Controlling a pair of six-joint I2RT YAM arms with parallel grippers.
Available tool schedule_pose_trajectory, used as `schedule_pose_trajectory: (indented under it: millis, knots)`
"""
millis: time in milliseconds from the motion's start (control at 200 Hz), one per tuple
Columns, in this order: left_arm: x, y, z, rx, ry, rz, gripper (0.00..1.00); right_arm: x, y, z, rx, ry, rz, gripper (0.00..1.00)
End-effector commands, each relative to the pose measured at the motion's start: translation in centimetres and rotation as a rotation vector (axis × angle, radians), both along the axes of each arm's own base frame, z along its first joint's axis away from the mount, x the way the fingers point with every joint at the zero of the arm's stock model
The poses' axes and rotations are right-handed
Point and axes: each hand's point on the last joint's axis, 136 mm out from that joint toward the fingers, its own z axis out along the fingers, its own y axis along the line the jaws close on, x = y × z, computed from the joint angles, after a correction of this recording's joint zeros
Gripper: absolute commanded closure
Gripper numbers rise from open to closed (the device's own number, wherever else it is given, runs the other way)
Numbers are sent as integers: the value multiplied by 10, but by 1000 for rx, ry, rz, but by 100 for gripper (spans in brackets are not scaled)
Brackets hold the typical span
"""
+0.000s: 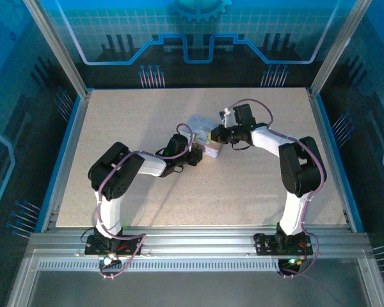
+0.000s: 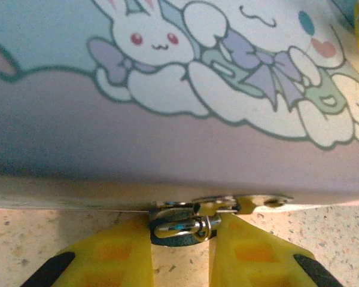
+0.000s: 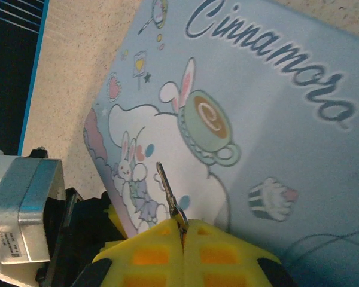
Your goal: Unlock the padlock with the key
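Presently: the padlock [image 2: 180,226] is a small shiny metal piece with a bluish glint. It hangs at the edge of a lavender Cinnamoroll-print box [image 2: 167,119], just above the speckled table [image 2: 54,233].

Left gripper [image 2: 180,242]: its yellow fingers [image 2: 116,257] stand on either side of the padlock and press against it, so the jaws are clamped on it.

Key [image 3: 164,186]: thin and silvery, with a small ring at its base. Its head is pinched between the yellow pads [image 3: 221,254] of the right gripper [image 3: 182,230], which are drawn fully together. The blade sticks out past the fingertips over the printed lid, close to the rabbit and cloud figures, with its tip free. Whether the blade touches the lid cannot be told.

Lid print, right wrist view: script lettering "Cinnamoro…", a cup and a cupcake on a pale blue ground.

Overhead view: the box lies near the middle of the table. Both arms are bent inward toward it, the left reaching its near side and the right its far-right side, with the grippers close together.
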Motion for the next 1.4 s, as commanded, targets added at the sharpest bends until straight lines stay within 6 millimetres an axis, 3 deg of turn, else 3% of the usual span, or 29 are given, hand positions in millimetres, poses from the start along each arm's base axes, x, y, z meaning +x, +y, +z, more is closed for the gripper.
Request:
schedule_pose_trajectory:
  millis: [0,225,440,685,705,930,1395]
  knots:
    - [-14,-8,1,-18,15,-46,81,-8,9,28,26,-49,25,100]
    - [-21,-4,9,-27,24,-41,81,-12,-9,67,2,-169,-7,100]
    - [-28,-3,10,-50,50,-34,82,-33,-35,78,-37,-238,-33,100]
    - [-32,-5,15,-80,75,-25,84,-68,-53,62,-106,-281,-28,100]
    - [-33,-5,15,-84,80,-24,84,-75,-55,51,-113,-265,-27,100]
    - [-37,-9,22,-124,111,-20,84,-111,-52,16,-108,-272,22,100]
    - [-48,-16,35,-164,163,-25,84,-136,-27,-33,-182,-346,130,100]
